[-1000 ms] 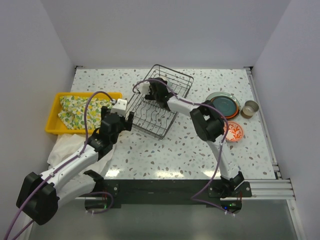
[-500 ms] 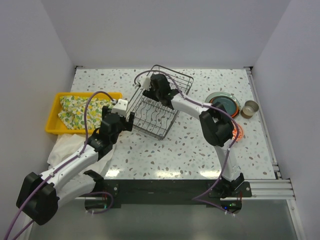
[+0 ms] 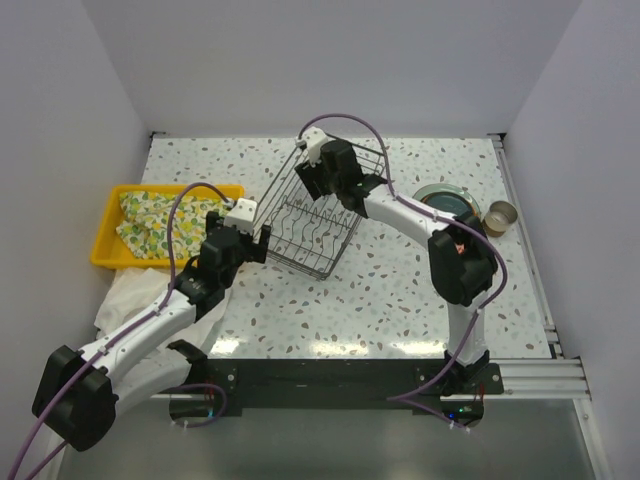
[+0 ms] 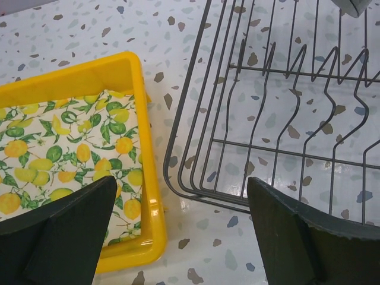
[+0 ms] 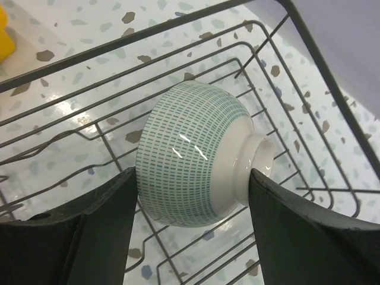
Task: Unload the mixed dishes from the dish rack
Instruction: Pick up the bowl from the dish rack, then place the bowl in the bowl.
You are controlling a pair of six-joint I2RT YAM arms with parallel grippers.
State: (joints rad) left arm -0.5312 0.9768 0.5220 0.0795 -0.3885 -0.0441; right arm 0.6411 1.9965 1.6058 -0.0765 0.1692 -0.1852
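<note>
**bowl lifted out of the rack by the right arm**

top view: a white speckled table [image 3: 400, 290] is seen, closed in by plain pale walls [image 3: 330, 60] on three sides. the dish rack [image 3: 300, 235] stands near the middle of the table. a yellow tray [image 3: 110, 255] with a lemon-patterned cloth [image 3: 150, 220] lies at its left, and a white cloth [image 3: 125, 295] hangs at the near left edge. a stack of plates [image 3: 455, 203] and a beige cup [image 3: 500, 217] are placed at the right, well apart from the rack. the left gripper [image 3: 260, 240] is held just beside the near left side of the rack. the right gripper [image 3: 312, 183] is held over the far part of the rack.

left wrist view: both fingers [image 4: 59, 237] are spread wide with nothing between them. below them the corner of the rack and the tray are seen, just beside each other.

right wrist view: a celadon bowl [image 5: 190, 154], white with small green dashes, is clamped on its side between the two fingers [image 5: 89, 231], its foot turned to the right. the wires of the rack are seen under it.

compared with one second ago, the right gripper has been moved higher and farther back over the rack, and its elbow has been swung to the right, so the red-patterned bowl seen there before is now covered. the left arm and the rack have not been moved.
</note>
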